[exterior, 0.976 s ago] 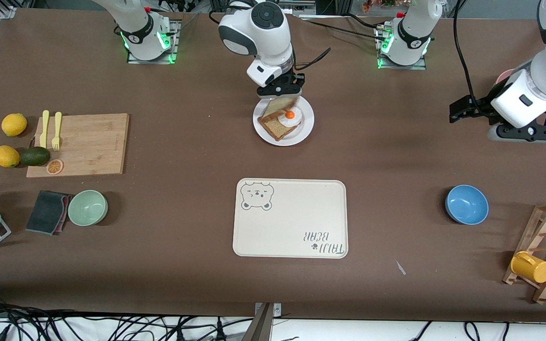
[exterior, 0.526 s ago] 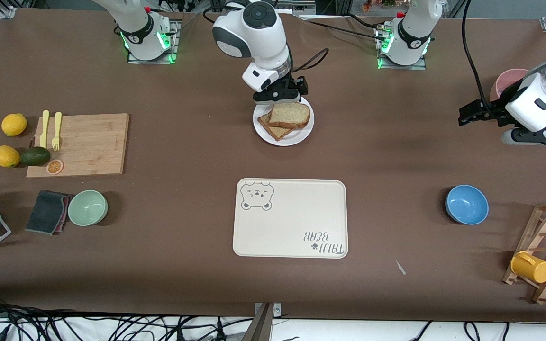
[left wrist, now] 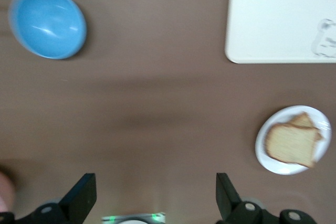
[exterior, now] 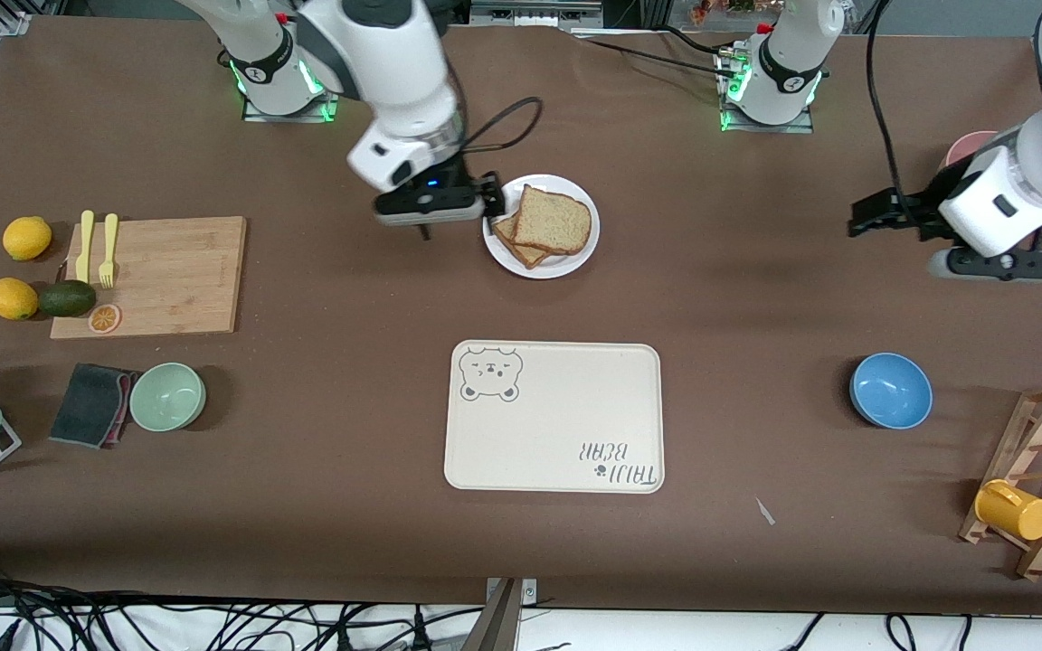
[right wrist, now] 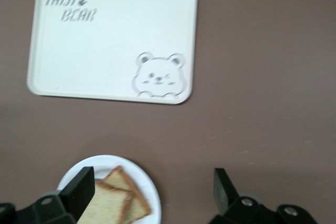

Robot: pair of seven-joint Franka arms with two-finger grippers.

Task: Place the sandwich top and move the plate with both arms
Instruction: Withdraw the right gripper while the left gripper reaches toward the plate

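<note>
Now, with the sandwich top point(exterior: 554, 221) lying on the plate point(exterior: 575, 262), you want both hands spread wide, right hand point(exterior: 424, 206) just beside the rim, left hand point(exterior: 901, 217) well off over bare table point(exterior: 756, 298), the right one drawing away from the plate.

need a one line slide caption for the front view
Sandwich top rests on the plate; open right gripper hovers beside it, left gripper waits open near the table's end.

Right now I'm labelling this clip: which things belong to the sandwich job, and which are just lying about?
Job:
- sandwich top, lying on the plate
- right gripper, open beside the plate
- left gripper, open, waiting

Lying about:
- bear tray
- blue bowl
- green bowl
- cutting board
</note>
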